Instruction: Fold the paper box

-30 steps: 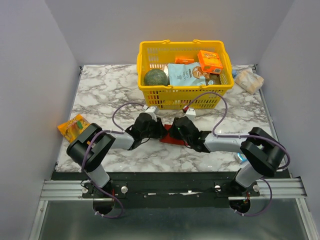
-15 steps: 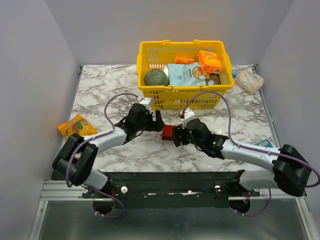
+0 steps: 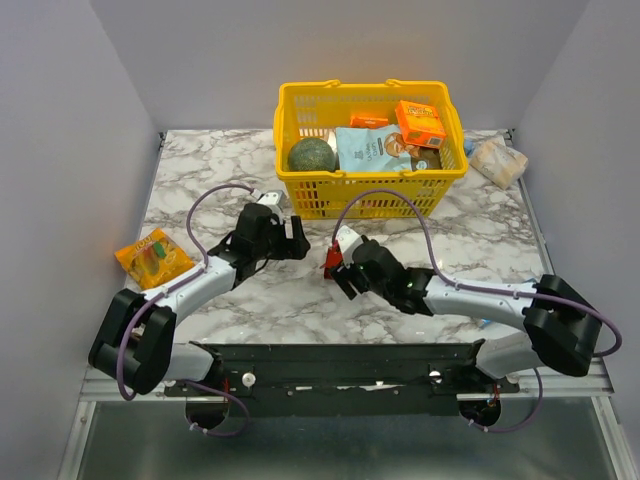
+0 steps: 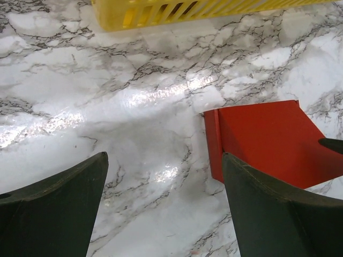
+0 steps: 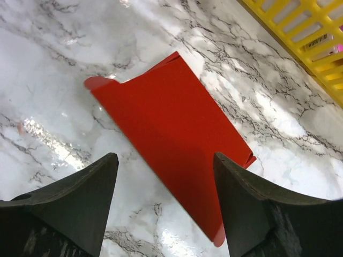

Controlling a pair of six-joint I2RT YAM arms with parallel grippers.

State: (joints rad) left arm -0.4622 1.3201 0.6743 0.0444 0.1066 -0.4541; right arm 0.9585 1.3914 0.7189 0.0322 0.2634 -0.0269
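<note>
The paper box is a flat, folded piece of bright red cardboard lying on the marble table; it also shows in the left wrist view and as a small red patch in the top view. My right gripper hovers open just over its near end, its jaws wide apart and not touching it; the top view shows that gripper partly covering the box. My left gripper is open over bare marble, left of the box, with only tabletop between its fingers.
A yellow basket full of groceries stands just behind the box, its wall close in both wrist views. An orange snack packet lies at the left edge. A wrapped packet sits at the back right.
Both grippers opened and let go of the red box. The left gripper drew back to the left and away; the right gripper rose and turned and now hangs over the box.
</note>
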